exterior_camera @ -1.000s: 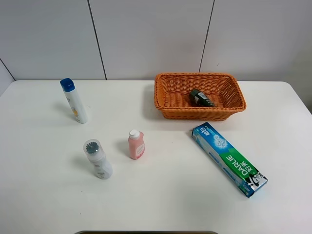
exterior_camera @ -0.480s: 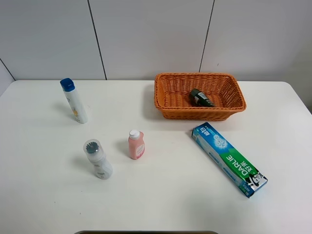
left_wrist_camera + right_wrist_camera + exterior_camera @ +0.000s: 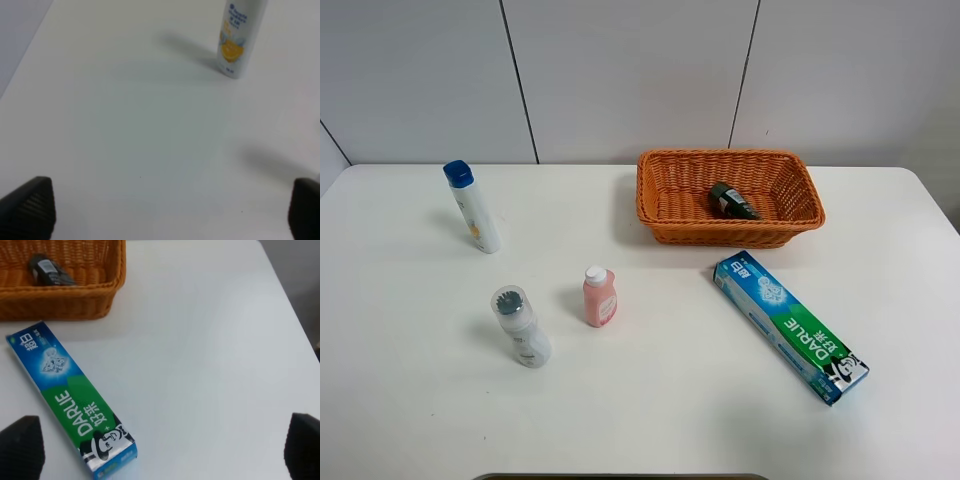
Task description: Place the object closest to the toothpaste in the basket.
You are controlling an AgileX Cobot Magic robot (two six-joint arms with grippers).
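The blue and green toothpaste box (image 3: 790, 325) lies flat at the right front of the table; it also shows in the right wrist view (image 3: 70, 400). An orange wicker basket (image 3: 730, 236) stands behind it, and its wall shows in the right wrist view (image 3: 60, 302). A small dark bottle (image 3: 732, 201) lies inside the basket, also seen in the right wrist view (image 3: 49, 271). A pink bottle (image 3: 600, 296) stands mid-table. My left gripper (image 3: 166, 207) is open and empty over bare table. My right gripper (image 3: 161, 446) is open and empty, above the table beside the toothpaste. Neither gripper shows in the exterior view.
A white bottle with a blue cap (image 3: 473, 207) stands at the back left and shows in the left wrist view (image 3: 239, 37). A white bottle with a grey-topped clear cap (image 3: 520, 326) stands left of the pink bottle. The table's right edge runs well away from the toothpaste.
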